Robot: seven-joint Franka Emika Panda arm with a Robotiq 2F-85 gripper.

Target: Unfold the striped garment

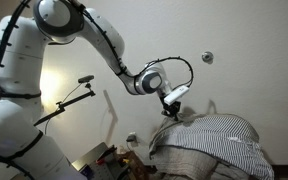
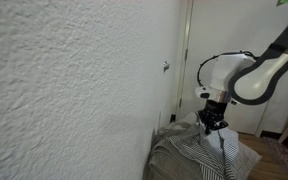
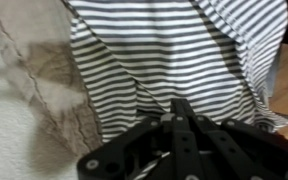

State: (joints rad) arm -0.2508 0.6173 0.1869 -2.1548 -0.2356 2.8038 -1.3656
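Observation:
The striped garment (image 1: 222, 140) is black-and-white cloth bunched in a mound against the wall; it shows in both exterior views (image 2: 196, 157). My gripper (image 1: 171, 111) sits at the top edge of the mound, pointing down (image 2: 213, 126). In the wrist view the fingers (image 3: 179, 106) are closed together. The garment's folds (image 3: 174, 45) radiate from the fingertips, so a pinch of cloth looks held. The exact contact point is hidden by the fingers.
A beige cloth or cushion (image 3: 39, 85) lies under the garment's left side. A textured white wall (image 2: 64, 90) is close by. A camera on a thin stand (image 1: 81, 83) and some clutter (image 1: 109, 156) stand below the arm. A door (image 2: 181, 60) is behind.

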